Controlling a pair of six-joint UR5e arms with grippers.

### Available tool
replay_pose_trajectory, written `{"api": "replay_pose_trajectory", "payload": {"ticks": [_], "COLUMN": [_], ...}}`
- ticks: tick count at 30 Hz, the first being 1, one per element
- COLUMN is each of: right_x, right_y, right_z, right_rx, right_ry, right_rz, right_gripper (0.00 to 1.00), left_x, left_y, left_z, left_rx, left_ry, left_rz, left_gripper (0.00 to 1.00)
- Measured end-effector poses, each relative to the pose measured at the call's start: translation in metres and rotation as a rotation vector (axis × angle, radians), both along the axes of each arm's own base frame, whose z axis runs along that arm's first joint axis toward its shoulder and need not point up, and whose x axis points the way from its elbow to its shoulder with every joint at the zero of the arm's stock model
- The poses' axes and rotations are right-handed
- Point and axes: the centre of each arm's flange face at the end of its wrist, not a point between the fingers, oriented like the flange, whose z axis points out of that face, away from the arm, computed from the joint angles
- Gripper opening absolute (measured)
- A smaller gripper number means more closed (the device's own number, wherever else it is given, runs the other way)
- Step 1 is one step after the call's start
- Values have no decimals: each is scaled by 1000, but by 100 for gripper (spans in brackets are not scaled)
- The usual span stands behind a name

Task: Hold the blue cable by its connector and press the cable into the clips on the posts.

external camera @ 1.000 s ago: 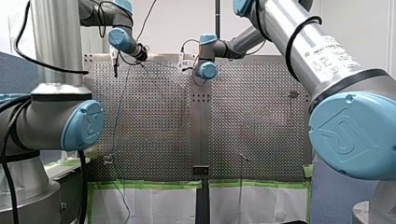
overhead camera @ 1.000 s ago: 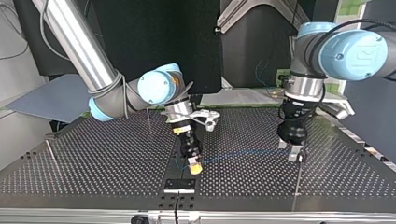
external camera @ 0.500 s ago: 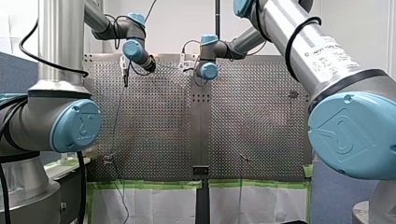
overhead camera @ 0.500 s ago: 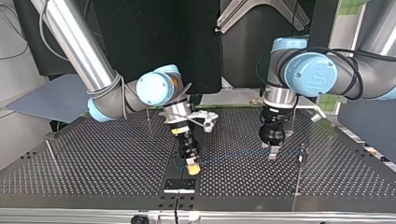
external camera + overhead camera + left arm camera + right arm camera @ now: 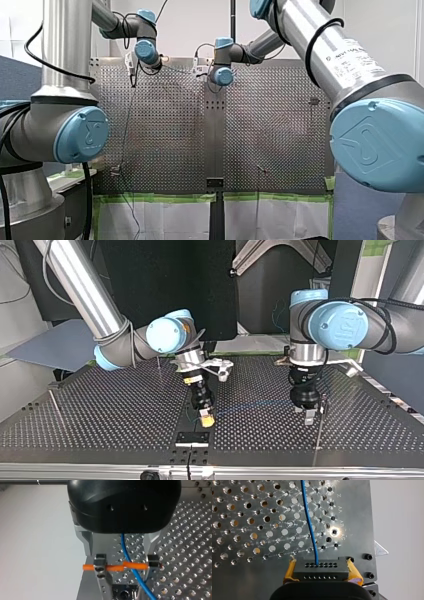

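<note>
running out of a dark grey block connector with rows of holes (image 5: 320, 569), the thin blue cable (image 5: 309, 525) lay low over the perforated metal table (image 5: 249, 517). my right gripper (image 5: 320, 571) had its yellow pads (image 5: 290, 571) pinched on the connector's two ends.

top view: the cable stretched from there toward the view's right, to my left gripper (image 5: 306, 415).

left wrist view: its metal fingers (image 5: 100, 566) were spread, with a thin orange bar (image 5: 112, 567) spanning the tips. the cable passed between them, crossing the bar, not clamped.

a thin metal post with a small clip head (image 5: 319, 430) stood just beside that gripper. another thin post (image 5: 158, 365) stood well apart, behind my right arm's wrist.

progress, as judged:
- hold on the connector: done.
- cable not seen seated in any clip. whether it touched the nearest clip could not be told.
- pressing in at each post appeared left to do.
</note>
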Motion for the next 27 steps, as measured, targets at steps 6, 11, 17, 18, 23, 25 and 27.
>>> {"api": "replay_pose_trajectory", "payload": {"ticks": [6,11,17,18,23,25,27], "right_x": [1,1,2,2,1,0,0], "right_y": [1,2,2,2,1,1,1], "right_z": [-2,-2,-2,-2,-3,-4,-7], "right_rx": [3,4,5,5,5,8,12], "right_ry": [2,2,2,3,4,6,10], "right_rz": [1,3,3,4,3,1,-1], "right_gripper": [0,0,0,0,0,0,0], "left_x": [-3,-4,-6,-7,-8,-8,-8], "left_y": [1,-2,-2,-2,-5,-6,-7], "left_z": [-3,-3,-4,-5,-6,-7,-7], "left_rx": [22,37,79,86,118,123,125], "left_ry": [27,34,41,42,37,36,34], "left_rz": [12,5,32,37,41,42,42], "left_gripper": [85,19,0,0,0,0,0]}}
